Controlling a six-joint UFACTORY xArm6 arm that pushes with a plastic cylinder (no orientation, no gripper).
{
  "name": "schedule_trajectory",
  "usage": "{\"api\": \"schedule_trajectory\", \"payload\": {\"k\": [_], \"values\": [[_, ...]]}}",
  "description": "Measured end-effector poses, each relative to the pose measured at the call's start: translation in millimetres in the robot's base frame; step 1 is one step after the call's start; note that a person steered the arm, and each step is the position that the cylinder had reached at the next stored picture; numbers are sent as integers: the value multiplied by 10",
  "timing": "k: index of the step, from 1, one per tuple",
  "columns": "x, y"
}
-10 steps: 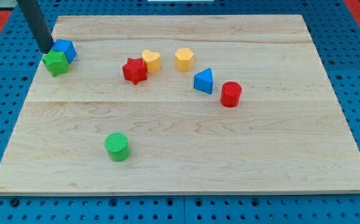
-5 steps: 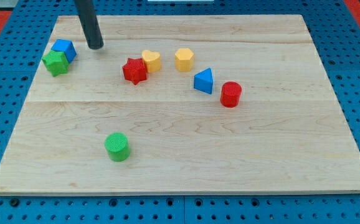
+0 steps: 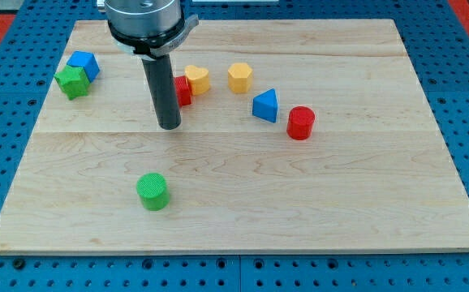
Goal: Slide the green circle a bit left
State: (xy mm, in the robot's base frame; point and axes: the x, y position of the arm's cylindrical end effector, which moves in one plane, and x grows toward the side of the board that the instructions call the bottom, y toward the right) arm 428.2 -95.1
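The green circle [image 3: 152,191] is a short green cylinder on the wooden board [image 3: 243,203], toward the view's lower left. My tip [image 3: 168,126] rests on the board above the green circle and slightly to its right, well apart from it. The rod stands just in front of the red star block [image 3: 183,91] and hides most of it.
A yellow heart block [image 3: 197,78] and a yellow hexagon block [image 3: 239,77] sit near the top centre. A blue triangle block [image 3: 265,105] and a red cylinder [image 3: 300,122] lie to the right. A blue block [image 3: 83,63] and a green star block [image 3: 71,82] touch at the upper left.
My tip has moved from the upper left, beside the blue and green blocks, rightward and down to the board's middle, in front of the red star. No block has moved.
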Motion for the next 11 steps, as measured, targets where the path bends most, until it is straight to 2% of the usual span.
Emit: {"api": "schedule_trajectory", "payload": {"k": [1, 3, 9, 11], "values": [[208, 338], [989, 445], [995, 201], [1024, -162]]}}
